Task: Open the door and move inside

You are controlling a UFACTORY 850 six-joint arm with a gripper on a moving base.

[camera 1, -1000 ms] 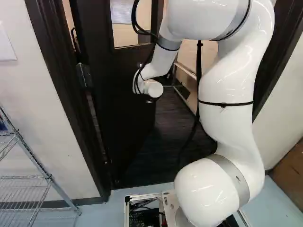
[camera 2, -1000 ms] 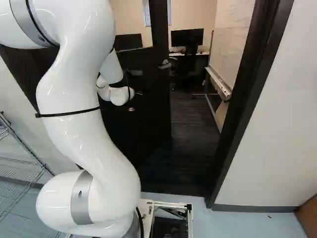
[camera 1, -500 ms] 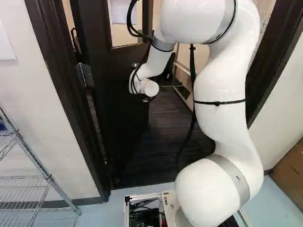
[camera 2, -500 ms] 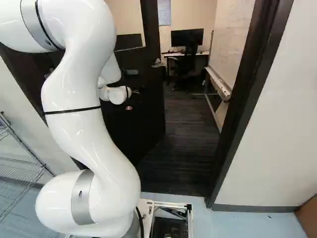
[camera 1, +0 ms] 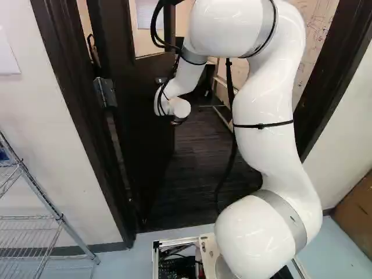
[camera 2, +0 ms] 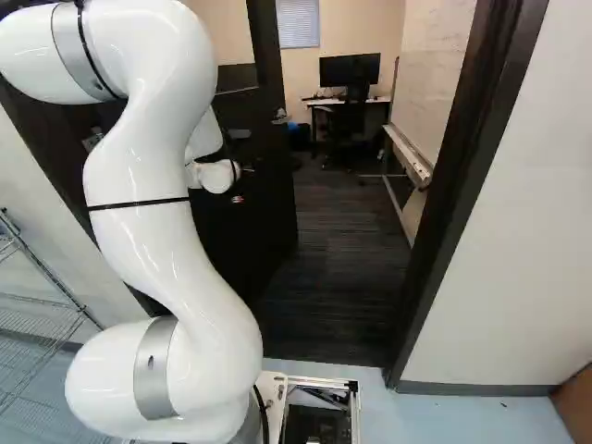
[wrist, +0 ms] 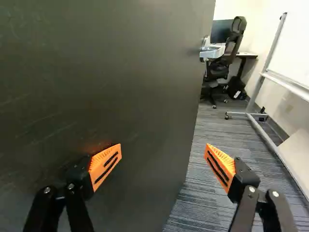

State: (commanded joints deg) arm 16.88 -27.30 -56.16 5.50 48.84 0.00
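Observation:
The dark door [camera 1: 152,145] stands partly open, swung into the room beyond. In the left base view my gripper [camera 1: 178,121] shows only as a small dark part below the white wrist, close to the door. The wrist view has the gripper [wrist: 163,153] open with nothing between its fingers. One orange pad [wrist: 106,164] is in front of the door face; the other lies past the door's free edge, over the carpet. The silver lever handle [wrist: 212,50] is on that edge, ahead of the gripper and not held. Whether the gripper touches the door, I cannot tell.
Dark frame posts [camera 2: 462,203] bound the doorway. Inside are carpet [camera 2: 347,268], a desk with a monitor [camera 2: 350,70], an office chair [wrist: 227,60] and a wheeled whiteboard [wrist: 294,58] along the right side. A wire shelf [camera 1: 43,203] stands left of the doorway.
The door has swung farther open, its free edge shifting left in both base views. My arm's upper part and wrist have moved with it, leftward in the left base view. The base has stayed put.

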